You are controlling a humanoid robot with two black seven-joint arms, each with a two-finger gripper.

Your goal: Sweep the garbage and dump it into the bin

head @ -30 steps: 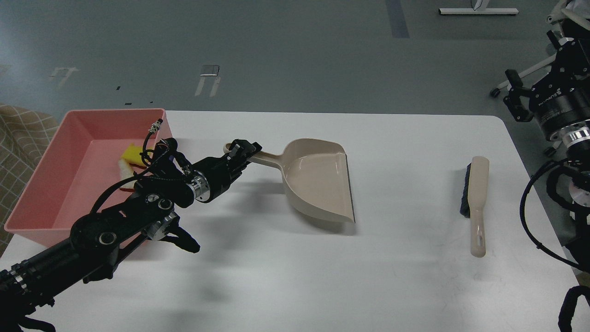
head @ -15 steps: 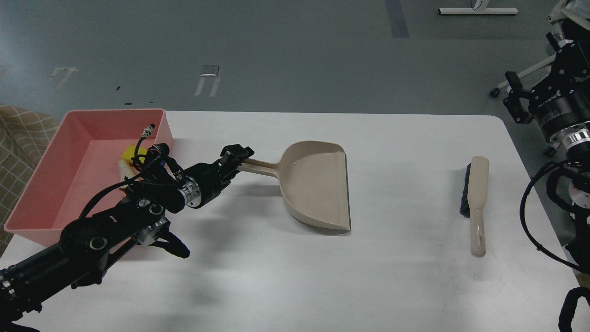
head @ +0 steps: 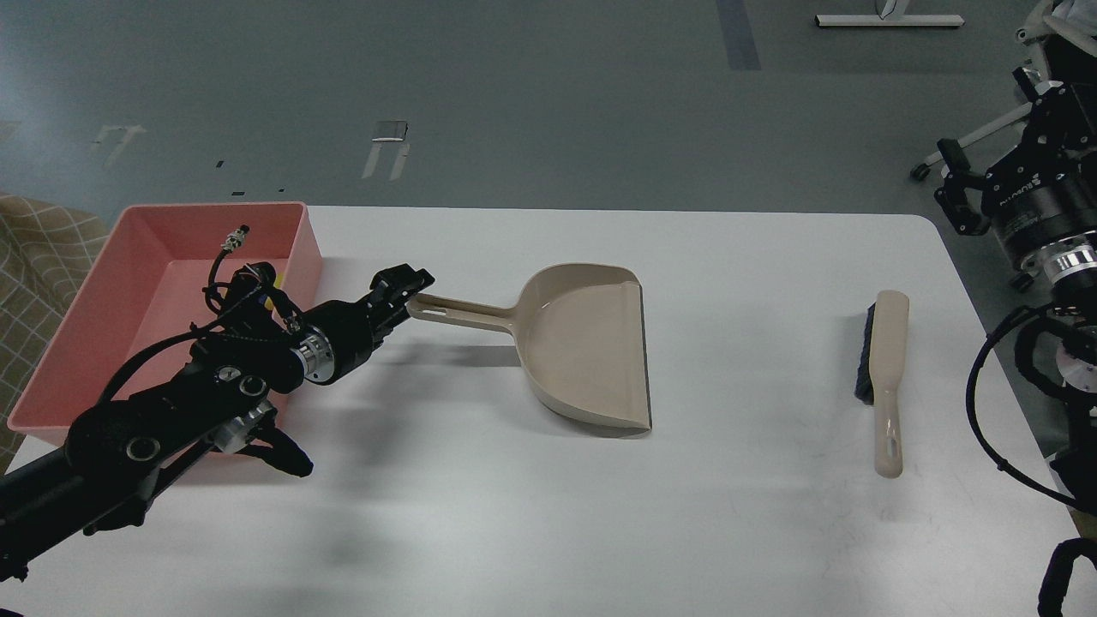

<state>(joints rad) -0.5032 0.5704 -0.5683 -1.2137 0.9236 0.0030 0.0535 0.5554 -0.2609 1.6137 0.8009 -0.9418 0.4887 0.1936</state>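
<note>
The bin [head: 103, 343] is seen at the left edge of the table [head: 548, 514], and a sliver of yellow garbage [head: 272, 302] shows inside it behind the left arm. The left gripper [head: 404, 283] is found at the tip of the dustpan [head: 583, 343] handle, mid-left; whether it is spread or pressed together cannot be told. The brush [head: 883, 377] lies at right. The right gripper [head: 956, 193], upper right, is seen spread.
</note>
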